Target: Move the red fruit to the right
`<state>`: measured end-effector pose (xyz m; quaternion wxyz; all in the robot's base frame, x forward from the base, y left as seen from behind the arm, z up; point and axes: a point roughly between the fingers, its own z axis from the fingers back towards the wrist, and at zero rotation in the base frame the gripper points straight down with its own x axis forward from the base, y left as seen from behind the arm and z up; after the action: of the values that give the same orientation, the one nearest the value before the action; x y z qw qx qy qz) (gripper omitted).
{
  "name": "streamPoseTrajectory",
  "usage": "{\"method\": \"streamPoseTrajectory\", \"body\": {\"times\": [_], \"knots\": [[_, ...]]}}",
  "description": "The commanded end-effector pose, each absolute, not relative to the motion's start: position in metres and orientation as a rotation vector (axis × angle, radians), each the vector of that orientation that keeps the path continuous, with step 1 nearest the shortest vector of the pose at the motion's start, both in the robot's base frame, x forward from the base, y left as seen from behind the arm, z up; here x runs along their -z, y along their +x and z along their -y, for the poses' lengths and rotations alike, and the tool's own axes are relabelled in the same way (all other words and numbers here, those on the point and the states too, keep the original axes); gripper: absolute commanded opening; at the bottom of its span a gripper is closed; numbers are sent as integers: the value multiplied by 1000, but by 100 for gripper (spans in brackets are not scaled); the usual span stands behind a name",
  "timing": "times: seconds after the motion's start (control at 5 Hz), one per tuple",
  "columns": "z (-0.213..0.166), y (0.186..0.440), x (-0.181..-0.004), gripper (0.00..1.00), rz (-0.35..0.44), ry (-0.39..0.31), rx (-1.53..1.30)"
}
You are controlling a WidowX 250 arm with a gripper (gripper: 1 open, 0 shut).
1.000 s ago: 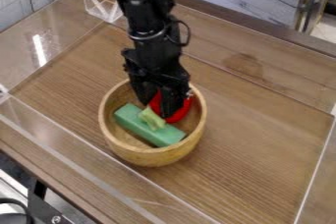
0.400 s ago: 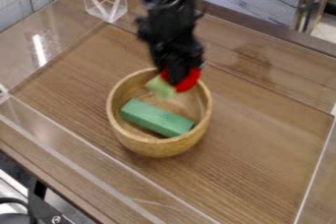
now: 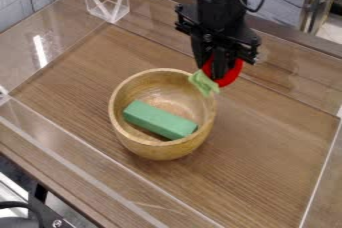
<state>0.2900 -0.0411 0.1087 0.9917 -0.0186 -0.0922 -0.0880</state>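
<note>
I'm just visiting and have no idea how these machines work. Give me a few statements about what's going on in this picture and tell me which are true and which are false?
1. The gripper is shut on the red fruit. True.
2. The red fruit is lying at the bottom of the wooden bowl. False: it hangs in the gripper above the bowl's right rim.
3. A green block lies inside the bowl. True.
4. The green block is being lifted along with the fruit. False: it rests in the bowl, apart from the gripper.
5. The fruit's light-green leafy cap points toward the bowl. True.
</note>
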Motion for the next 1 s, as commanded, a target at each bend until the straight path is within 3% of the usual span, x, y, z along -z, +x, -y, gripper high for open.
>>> {"method": "streamPoseTrajectory", "body": {"times": [0.0,0.2,0.6,0.8], "knots": [[62,289,-127,0,224,-46,182],[86,281,-126,0,202,-64,188],[99,278,-82,0,154,-85,107],[107,274,-78,0,144,-91,95]]}}
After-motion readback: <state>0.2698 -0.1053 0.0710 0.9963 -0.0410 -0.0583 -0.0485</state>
